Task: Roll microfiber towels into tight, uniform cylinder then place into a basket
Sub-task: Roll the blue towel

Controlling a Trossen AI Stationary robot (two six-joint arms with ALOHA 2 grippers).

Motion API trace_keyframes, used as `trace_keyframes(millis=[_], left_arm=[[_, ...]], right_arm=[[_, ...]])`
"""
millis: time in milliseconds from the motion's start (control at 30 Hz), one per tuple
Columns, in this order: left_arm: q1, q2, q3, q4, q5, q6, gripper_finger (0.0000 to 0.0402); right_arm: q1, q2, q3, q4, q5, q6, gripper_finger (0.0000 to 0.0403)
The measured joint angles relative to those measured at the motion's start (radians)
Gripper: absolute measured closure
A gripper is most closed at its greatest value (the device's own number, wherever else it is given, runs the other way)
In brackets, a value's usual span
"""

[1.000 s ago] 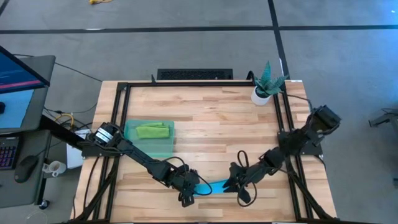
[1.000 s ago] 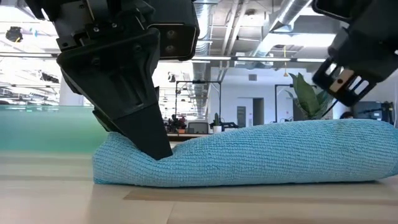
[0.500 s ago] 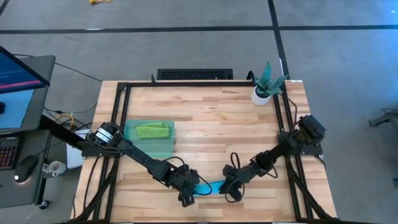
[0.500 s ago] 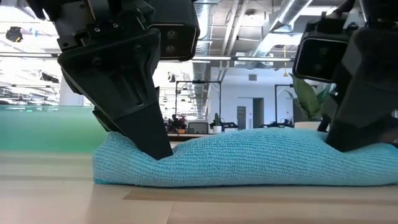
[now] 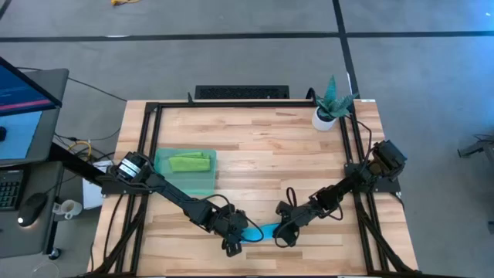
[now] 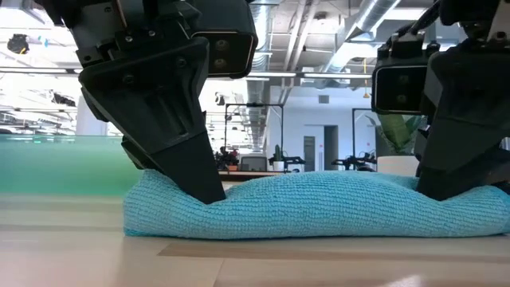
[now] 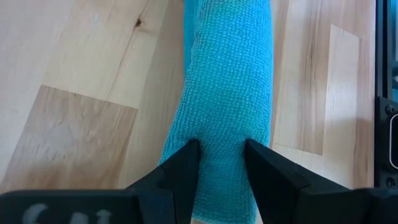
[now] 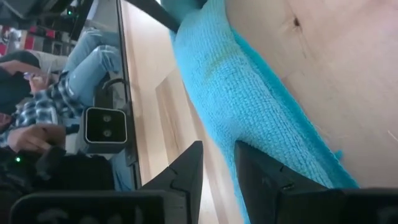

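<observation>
Two towels: lime green one [image 5: 189, 163] already lies in the teal basket [image 5: 185, 184].
Blue towel [image 6: 319, 206]: rolled, at the table's front edge.
Left gripper [image 7: 222, 163]: you pinch one end so the roll stays tight.
Right gripper [image 5: 282, 232]: fingers straddle the other end; grip unclear.

The right gripper [image 5: 282, 234] has come in from the side and down onto the blue towel [image 6: 319, 206], denting its end.
</observation>
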Motion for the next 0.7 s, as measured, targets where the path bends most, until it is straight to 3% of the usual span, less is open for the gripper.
trace_keyframes(millis=[700], left_arm=[[-0.001,0.0,0.0,0.0,-0.02,0.01,0.0262]], right_arm=[[-0.027,0.001,0.003,-0.012,-0.009,0.069,0.0285]])
